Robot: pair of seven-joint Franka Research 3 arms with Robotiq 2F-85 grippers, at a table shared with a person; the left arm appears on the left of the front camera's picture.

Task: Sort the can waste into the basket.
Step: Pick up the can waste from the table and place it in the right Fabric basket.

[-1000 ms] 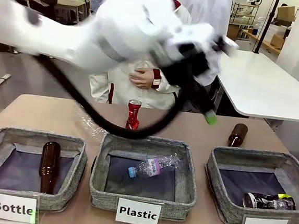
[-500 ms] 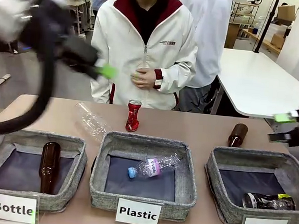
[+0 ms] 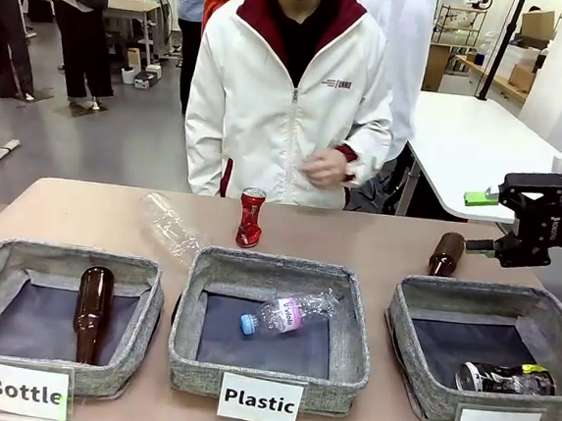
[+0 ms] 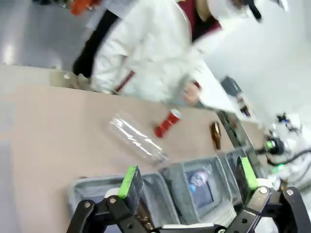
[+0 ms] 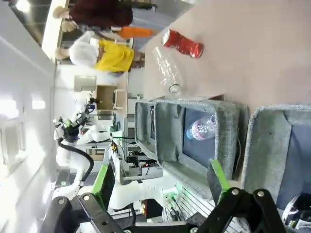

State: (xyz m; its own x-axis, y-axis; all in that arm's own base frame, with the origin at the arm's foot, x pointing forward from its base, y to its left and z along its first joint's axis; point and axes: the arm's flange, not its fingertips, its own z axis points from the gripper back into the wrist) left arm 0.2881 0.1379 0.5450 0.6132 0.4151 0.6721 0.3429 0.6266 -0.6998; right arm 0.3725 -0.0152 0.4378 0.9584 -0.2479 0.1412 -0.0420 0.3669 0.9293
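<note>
A crushed red can with a silver top stands upright on the table behind the middle basket; it also shows as the red can and the red can. A black can with yellow-green marks lies in the grey basket labelled "Can" at the front right. My right gripper hovers open and empty above that basket's far right corner, and its own view has the right gripper with jaws wide apart. My left gripper is open and empty, high over the left baskets.
The "Bottle" basket holds a brown bottle. The "Plastic" basket holds a clear bottle. A loose clear bottle and a brown bottle lie on the table. A person stands at the far side.
My left arm swept from the middle to the left and out of the front view. My right gripper came in from the right edge. The person moved a hand.
</note>
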